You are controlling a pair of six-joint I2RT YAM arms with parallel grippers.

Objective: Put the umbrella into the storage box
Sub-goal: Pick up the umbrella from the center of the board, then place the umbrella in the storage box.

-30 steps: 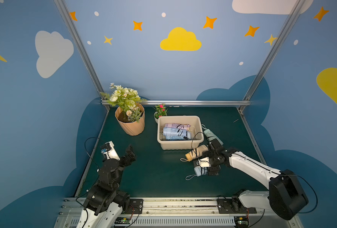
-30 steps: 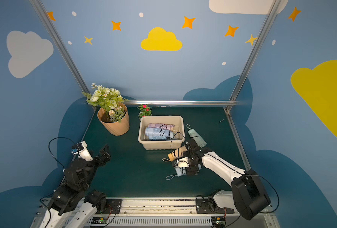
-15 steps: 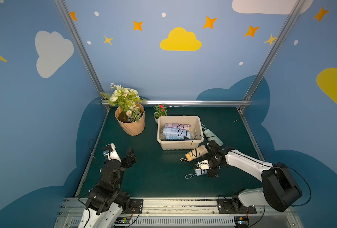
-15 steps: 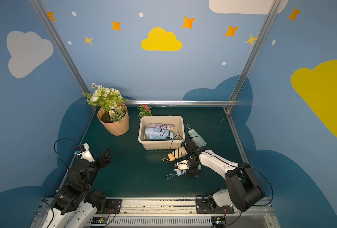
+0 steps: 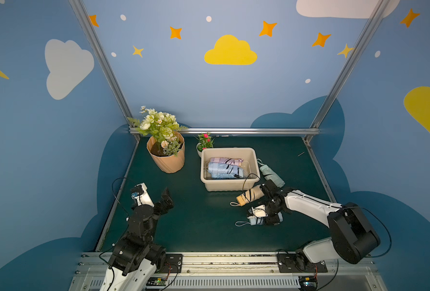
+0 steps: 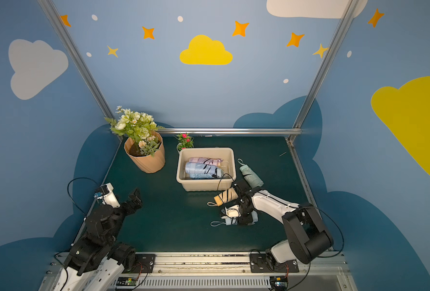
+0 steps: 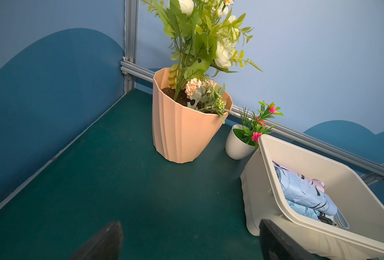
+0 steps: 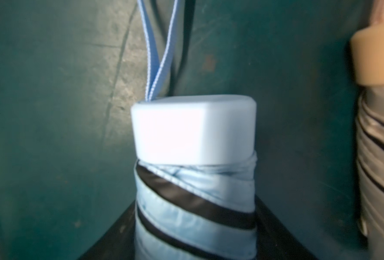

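My right pincer (image 5: 269, 220) pinching the soft pale-blue rolled umbrella (image 5: 254, 221) on the green mat (image 5: 196, 214), five o'clock from the smooth beige box (image 5: 227, 150), I count six umbrellas (image 5: 224, 170), three inside, left pincer (image 5: 167, 199) spread wide

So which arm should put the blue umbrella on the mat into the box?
Right. The right gripper straddles the blue umbrella near the storage box; the left gripper hangs open, far away.

My left arm (image 5: 143, 221) and right arm (image 5: 309, 204) pair white shells with black joints and cables (image 5: 112, 187); my left gripper (image 5: 167, 199) is black.
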